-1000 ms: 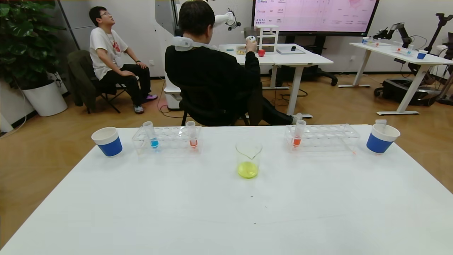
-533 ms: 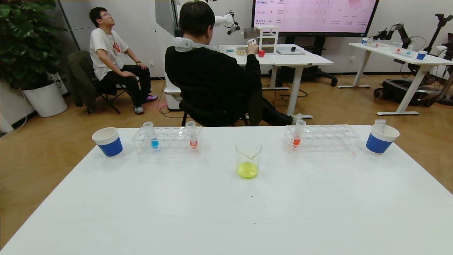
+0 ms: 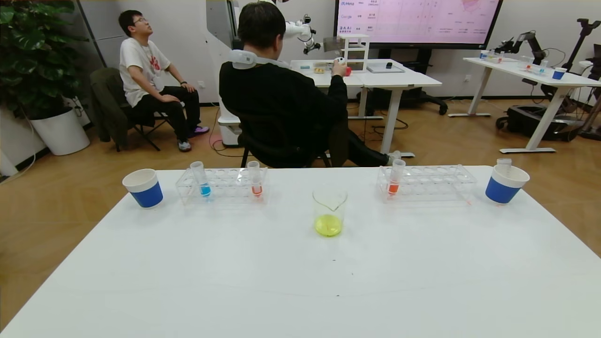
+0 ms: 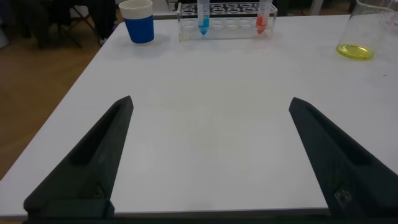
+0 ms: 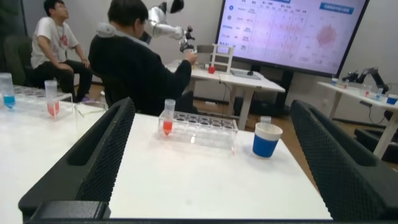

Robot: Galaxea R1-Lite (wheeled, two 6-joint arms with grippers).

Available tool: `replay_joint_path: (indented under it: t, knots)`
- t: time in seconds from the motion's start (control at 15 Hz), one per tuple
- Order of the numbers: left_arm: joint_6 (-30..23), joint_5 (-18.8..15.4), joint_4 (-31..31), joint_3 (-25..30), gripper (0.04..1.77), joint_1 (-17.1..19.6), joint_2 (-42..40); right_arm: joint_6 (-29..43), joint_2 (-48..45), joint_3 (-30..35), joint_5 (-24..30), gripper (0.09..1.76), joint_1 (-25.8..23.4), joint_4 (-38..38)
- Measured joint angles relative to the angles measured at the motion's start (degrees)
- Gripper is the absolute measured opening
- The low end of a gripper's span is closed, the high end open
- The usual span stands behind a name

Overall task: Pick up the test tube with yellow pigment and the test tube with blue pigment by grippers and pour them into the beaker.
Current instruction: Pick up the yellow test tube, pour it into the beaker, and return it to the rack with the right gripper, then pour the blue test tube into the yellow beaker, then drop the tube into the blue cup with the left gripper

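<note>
Head view shows beaker (image 3: 329,212) holding yellow liquid centrally between racks for easy pouring, blue pigment tube (image 3: 201,179) upright far left, both grippers (image 4: 208,155) (image 5: 211,155) out of its sight, back from the tubes, jaws spread wide, empty.

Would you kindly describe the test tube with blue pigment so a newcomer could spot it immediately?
On the white table, look to the clear rack on the robot's left, beside a blue-and-white paper cup. The test tube with blue pigment stands upright at the rack's cup-side end. Its cyan liquid sets it apart from the orange-red tube at the other end.
</note>
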Motion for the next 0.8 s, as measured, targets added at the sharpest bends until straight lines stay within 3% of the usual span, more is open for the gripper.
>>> replay_joint_path:
  t: [0.13,0.27,0.53,0.8]
  knots:
    - [-0.15,-0.02,-2.02,-0.21,1.75,0.00,0.00,0.43,-0.91,4.85,-0.20,1.74,0.09,1.82]
    - [-0.20,-0.18,-3.29,-2.95,1.75,-0.02,0.05,0.67,-1.24,6.24,-0.74,1.74,0.09,8.37]
    - [1.87,-2.96,-0.65,-14.03,1.75,-0.09,2.39,0.54,-1.32,6.64,-3.94,1.74,0.11,17.30]
    - [2.07,-4.21,-2.30,-26.71,1.75,-0.30,13.60,1.11,-1.32,6.73,-4.24,1.74,0.13,17.35]
